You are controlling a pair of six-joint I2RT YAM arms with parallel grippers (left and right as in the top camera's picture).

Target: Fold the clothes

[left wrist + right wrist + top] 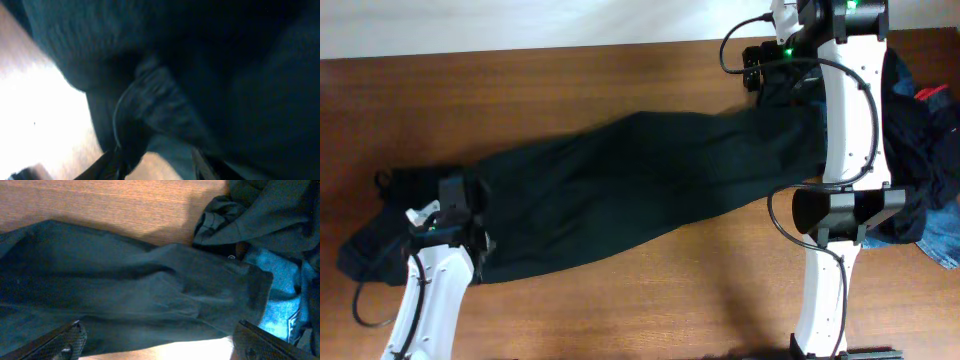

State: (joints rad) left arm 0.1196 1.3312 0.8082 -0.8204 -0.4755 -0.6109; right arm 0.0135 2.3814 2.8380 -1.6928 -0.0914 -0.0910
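Observation:
A pair of long dark trousers [640, 180] lies stretched slantwise across the wooden table [570, 80]. My left gripper [450, 220] sits over their bunched left end. In the left wrist view its jaws [155, 167] stand apart, with a loose fold of dark cloth [145, 100] hanging by the left finger [107, 167] and bare table showing between them. My right gripper [775, 75] hovers over the trousers' right end [215, 290], open wide [160, 342] with nothing held. More clothes [920, 150] are heaped at the right.
The heap at the right edge holds dark garments [270, 210], blue denim [280, 295] and a red piece [932, 92]. The right arm's upper link [850, 110] crosses above the trousers' right end. The table's far edge [520, 52] runs along the top.

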